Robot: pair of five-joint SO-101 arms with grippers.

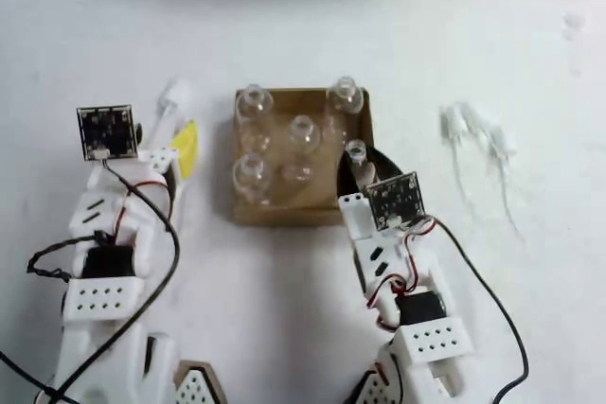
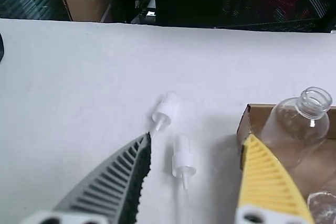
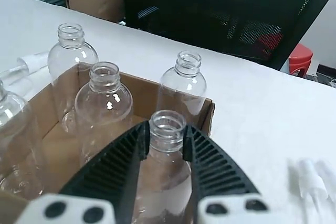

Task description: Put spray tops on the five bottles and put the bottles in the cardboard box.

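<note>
Eyes on the white table point(image 1: 294, 309): a cardboard box point(image 1: 284, 212) sits flat on it, about mid-table, open side up. Off to the box's left, two white spray tops point(image 2: 167, 112) lie on their sides on the tabletop, close together but not touching, and near the box without reaching it. Over on the right, well apart from the box, a loose cluster of spray tops point(image 1: 454, 125) lies on the white surface, also tipped on their sides

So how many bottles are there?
5. Four bottles stand in the cardboard box: two at far corners, one central, one near-left. The fifth bottle is in the right gripper.
</note>
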